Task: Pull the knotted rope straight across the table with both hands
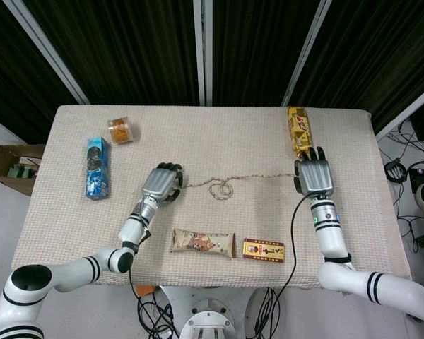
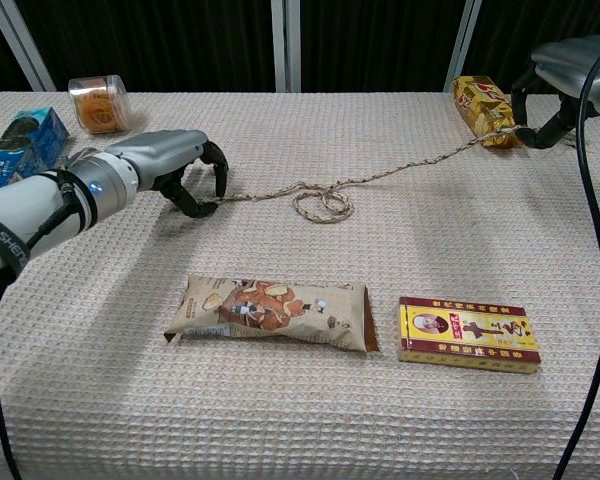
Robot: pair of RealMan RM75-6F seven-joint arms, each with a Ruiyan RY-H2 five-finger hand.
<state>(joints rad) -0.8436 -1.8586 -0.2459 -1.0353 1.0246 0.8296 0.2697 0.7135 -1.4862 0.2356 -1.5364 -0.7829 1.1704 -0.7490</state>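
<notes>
- The rope (image 2: pixel 380 178) lies across the middle of the surface (image 1: pixel 219 134), its looped knot (image 2: pixel 322 204) resting near the centre.
- The left hand (image 2: pixel 185 165) curls its fingers around the rope's left end.
- The right hand (image 1: pixel 314 174) pinches the rope's right end, beside a yellow box (image 1: pixel 298 129).

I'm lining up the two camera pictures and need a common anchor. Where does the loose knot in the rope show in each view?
Head view: the knot lies centre frame, between the left hand and right hand.
Chest view: the knot sits just above centre.
Shared landmark: the snack packet, on the near side of the knot in both.
</notes>
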